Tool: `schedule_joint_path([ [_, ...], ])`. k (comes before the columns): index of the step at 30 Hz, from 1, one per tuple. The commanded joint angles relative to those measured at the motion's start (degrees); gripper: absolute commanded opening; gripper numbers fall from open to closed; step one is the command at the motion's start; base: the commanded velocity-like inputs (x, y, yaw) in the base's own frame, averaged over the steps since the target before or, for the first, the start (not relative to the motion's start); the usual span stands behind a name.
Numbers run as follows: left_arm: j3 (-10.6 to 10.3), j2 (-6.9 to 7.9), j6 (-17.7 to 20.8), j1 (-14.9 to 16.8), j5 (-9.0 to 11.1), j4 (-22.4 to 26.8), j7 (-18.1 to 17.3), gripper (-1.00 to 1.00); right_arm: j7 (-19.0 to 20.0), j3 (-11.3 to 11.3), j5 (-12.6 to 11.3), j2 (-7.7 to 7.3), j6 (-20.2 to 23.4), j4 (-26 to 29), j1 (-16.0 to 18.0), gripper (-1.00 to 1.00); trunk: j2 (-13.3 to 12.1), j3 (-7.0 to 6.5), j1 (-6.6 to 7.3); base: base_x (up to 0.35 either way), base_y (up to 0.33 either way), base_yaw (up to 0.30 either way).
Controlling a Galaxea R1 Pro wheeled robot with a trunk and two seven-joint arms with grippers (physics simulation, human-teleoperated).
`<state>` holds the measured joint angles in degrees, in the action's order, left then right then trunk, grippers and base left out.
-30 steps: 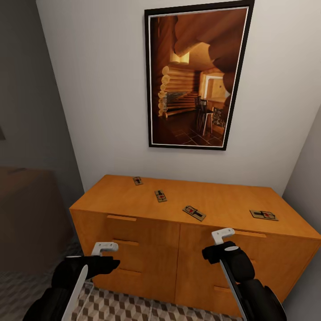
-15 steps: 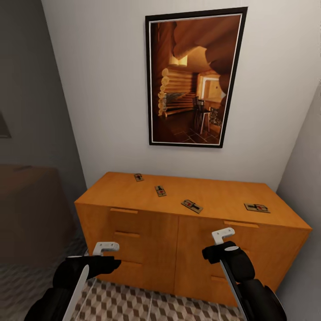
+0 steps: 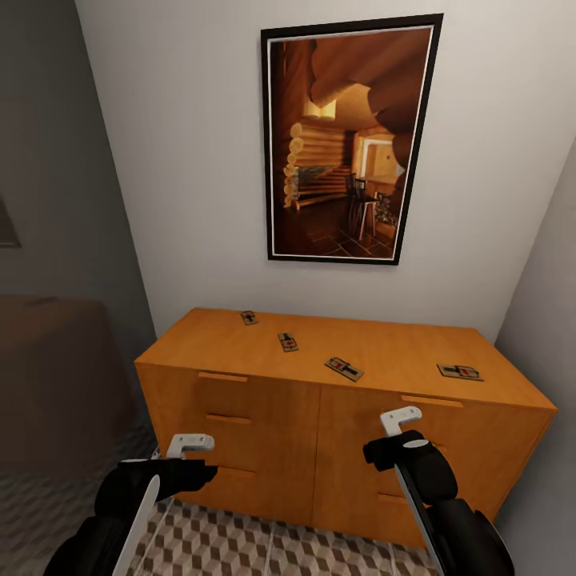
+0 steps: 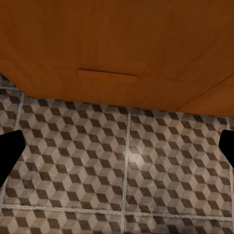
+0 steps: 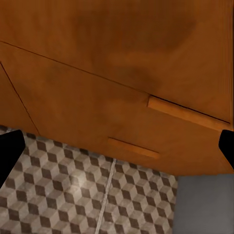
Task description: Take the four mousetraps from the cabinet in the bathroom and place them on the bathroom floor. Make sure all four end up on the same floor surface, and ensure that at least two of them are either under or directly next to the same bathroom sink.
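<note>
Left pincer [image 3: 190, 442] open, right pincer [image 3: 400, 419] open

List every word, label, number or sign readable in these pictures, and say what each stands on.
No readable text anywhere.
Mousetraps on the cabinet: each bears a red mark, too small to read as any lettering.
Framed picture on the wall: a log-cabin interior, no caption or signature legible.
Cabinet drawer fronts and floor tiles: no lettering.
</note>
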<state>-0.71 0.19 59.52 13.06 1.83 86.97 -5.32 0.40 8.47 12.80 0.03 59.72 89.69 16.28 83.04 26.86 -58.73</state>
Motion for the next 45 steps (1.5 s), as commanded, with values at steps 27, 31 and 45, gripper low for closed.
schedule_joint_path([
  [27, -0.03, -0.29, 0.15, 12.14, 0.11, 0.05, 0.16, 1.00, -0.31, -0.21, 0.36, -0.01, 0.28, 0.13, 10.68, 1.00, 0.04, 0.07, 0.00, 0.000, 0.000, 0.000],
  [31, -0.01, -0.84, 0.21, 14.28, 0.16, 0.05, 0.14, 1.00, -0.31, -1.14, 0.32, -0.02, 0.28, 0.13, 11.94, 1.00, 0.04, 0.07, 0.00, 0.000, 0.000, 0.000],
  [45, 0.00, -3.65, 0.32, 21.98, 0.27, -0.02, 0.03, 1.00, -0.32, -2.55, 0.30, -0.16, 0.28, 0.13, 15.84, 1.00, 0.04, 0.07, 0.00, 0.000, 0.000, 0.000],
])
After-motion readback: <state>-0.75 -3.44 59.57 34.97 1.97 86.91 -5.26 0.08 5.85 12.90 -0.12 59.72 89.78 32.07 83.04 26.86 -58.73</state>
